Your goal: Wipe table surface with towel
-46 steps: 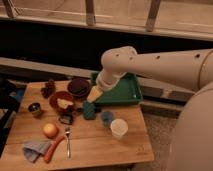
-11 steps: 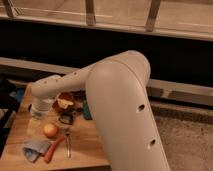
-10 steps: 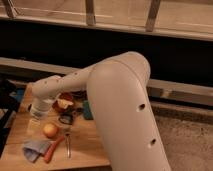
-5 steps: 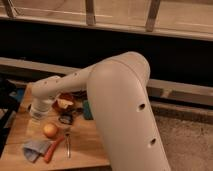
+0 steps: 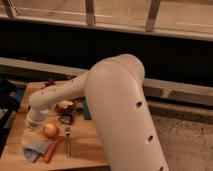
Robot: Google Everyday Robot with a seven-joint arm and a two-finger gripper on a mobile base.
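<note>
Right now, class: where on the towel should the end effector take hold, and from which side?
Probably pinch a raised fold of the towel from straight above: it lies crumpled on the table surface. The end effector hovers just beyond it, open.

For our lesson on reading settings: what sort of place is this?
Probably an indoor eating area: a wooden table holds an orange fruit, a towel and a utensil, with a railing behind. The gripper hangs just above the towel, at the table's near corner.

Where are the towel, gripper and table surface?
towel (image 5: 34,150): camera view, middle of the cloth.
gripper (image 5: 30,135): camera view, tip below the wrist, over the towel.
table surface (image 5: 82,147): camera view, bare wood near the front.
</note>
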